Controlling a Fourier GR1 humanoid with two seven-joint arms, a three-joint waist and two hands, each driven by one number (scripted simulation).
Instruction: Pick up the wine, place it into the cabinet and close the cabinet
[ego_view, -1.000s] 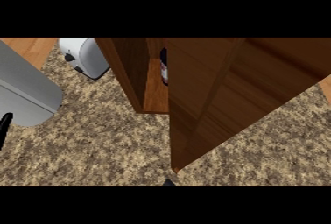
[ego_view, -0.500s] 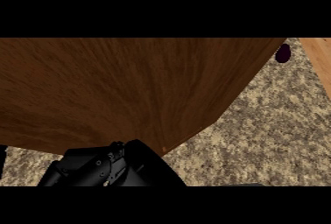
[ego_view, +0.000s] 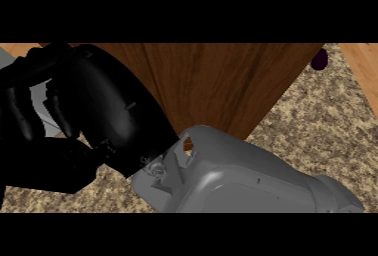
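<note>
Speckled brown stone makes up the counter (ego_view: 310, 145), and from my head view it shows only in patches, low at the left and down the right side, since most of the picture is filled by other things

Across the top and middle hangs a broad wooden door (ego_view: 221, 85), dark brown with the grain running up and down; its lower edge slants down to a corner just above my wrist

My right hand (ego_view: 96, 115) is very near the camera and covers the left third of the view, a big black shape seen from its back, lying in front of the door's left part. Whether it is spread, pressed together or pinching anything I cannot tell, as the far side of it is turned away from me and all of it is black on black. I also cannot tell whether it touches the door or only hangs before it

Behind the hand my grey forearm (ego_view: 251, 185) runs down and to the right, out through the lower edge

The wine (ego_view: 319, 59) is out of sight, in the cabinet behind the door; another object shows only as a small dark purple spot, far up and to the right of my hand, well apart from it, just past the door's right edge

Further right of the spot a pale wood strip (ego_view: 363, 70) runs along the edge
</note>
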